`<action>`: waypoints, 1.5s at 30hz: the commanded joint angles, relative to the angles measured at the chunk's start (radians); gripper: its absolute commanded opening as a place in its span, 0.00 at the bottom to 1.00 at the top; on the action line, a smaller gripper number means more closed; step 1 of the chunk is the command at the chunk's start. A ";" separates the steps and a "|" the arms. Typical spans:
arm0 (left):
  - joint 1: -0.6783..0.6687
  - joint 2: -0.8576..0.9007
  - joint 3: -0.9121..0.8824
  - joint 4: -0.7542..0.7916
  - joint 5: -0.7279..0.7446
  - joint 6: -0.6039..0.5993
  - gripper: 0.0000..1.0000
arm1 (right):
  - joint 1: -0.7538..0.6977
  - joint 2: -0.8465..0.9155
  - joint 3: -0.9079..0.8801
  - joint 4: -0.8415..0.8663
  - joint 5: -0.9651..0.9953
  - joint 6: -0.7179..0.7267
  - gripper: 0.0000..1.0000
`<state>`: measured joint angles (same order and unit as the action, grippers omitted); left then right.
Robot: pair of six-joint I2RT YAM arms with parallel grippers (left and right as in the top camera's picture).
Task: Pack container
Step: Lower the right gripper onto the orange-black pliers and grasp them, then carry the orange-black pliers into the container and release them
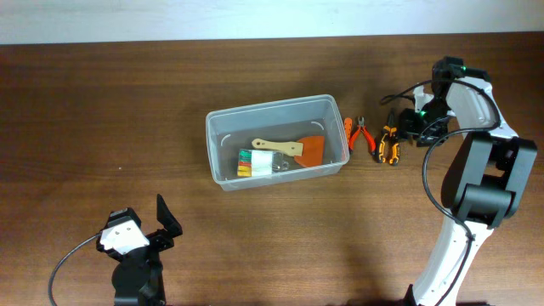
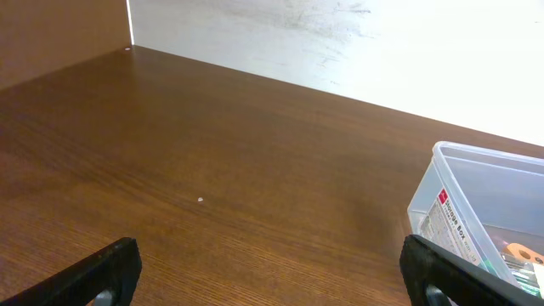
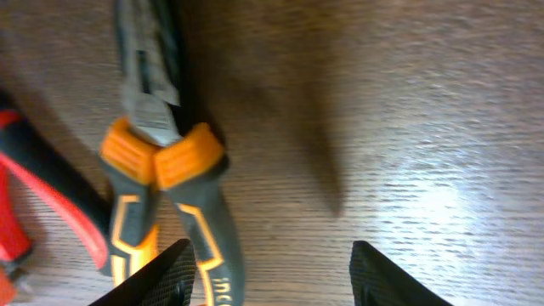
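Note:
The clear plastic container (image 1: 276, 140) stands mid-table, holding a wooden-handled orange scraper (image 1: 297, 150) and a small labelled box (image 1: 255, 162); its corner shows in the left wrist view (image 2: 476, 208). Orange-and-black pliers (image 1: 388, 144) and small red-handled pliers (image 1: 359, 134) lie on the table right of the container. My right gripper (image 1: 415, 126) hovers just right of the orange-and-black pliers (image 3: 161, 170), open and empty (image 3: 270, 276); the red handles (image 3: 42, 204) lie at its left. My left gripper (image 1: 157, 223) is open and empty near the front left (image 2: 272, 272).
The wooden table (image 1: 102, 119) ends at a pale wall along the back. A black cable (image 1: 438, 178) loops beside the right arm. The left arm's base sits at the front edge.

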<state>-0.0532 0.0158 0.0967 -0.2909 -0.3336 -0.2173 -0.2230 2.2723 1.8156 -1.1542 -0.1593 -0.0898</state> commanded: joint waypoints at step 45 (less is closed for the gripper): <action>-0.004 -0.004 -0.004 -0.001 -0.004 0.009 0.99 | 0.076 -0.135 0.240 -0.106 -0.014 0.106 0.04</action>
<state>-0.0532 0.0158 0.0967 -0.2909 -0.3336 -0.2173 -0.1684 2.2559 1.8790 -1.2274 -0.1169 -0.0231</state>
